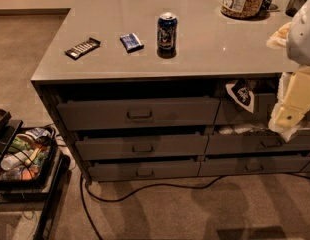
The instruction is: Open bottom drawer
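Wide, shallow dark grey bottom drawer (170, 169), lowest in left stack under grey bench (120, 9): rigid, probably light-sliding; take small rectangular centre pull (144, 173). Cream gripper (290, 111) far right, well apart, opening impossible to tell.

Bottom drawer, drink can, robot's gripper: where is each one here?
bottom drawer (145, 172), camera view, front panel at its centre pull.
drink can (167, 32), camera view, its side label.
gripper (287, 116), camera view, far right, its cream lower end.
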`<action>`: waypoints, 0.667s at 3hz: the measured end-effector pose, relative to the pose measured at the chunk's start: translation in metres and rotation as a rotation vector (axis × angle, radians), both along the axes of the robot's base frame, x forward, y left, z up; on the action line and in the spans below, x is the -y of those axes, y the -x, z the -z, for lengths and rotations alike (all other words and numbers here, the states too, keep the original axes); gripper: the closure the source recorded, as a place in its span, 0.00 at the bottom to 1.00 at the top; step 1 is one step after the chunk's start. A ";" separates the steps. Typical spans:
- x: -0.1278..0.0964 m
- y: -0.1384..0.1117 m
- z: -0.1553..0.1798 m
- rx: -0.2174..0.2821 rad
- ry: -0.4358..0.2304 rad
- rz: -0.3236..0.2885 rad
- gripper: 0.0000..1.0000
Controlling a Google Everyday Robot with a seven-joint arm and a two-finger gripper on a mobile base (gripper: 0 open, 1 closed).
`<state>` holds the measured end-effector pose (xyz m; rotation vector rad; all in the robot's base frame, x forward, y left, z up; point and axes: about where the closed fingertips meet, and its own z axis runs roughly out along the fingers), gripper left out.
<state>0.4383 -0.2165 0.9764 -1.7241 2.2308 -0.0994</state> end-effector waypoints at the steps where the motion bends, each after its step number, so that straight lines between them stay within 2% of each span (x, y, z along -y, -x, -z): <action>1: -0.001 0.001 0.000 0.015 0.002 -0.003 0.00; 2: -0.002 0.008 0.012 0.057 -0.028 -0.023 0.00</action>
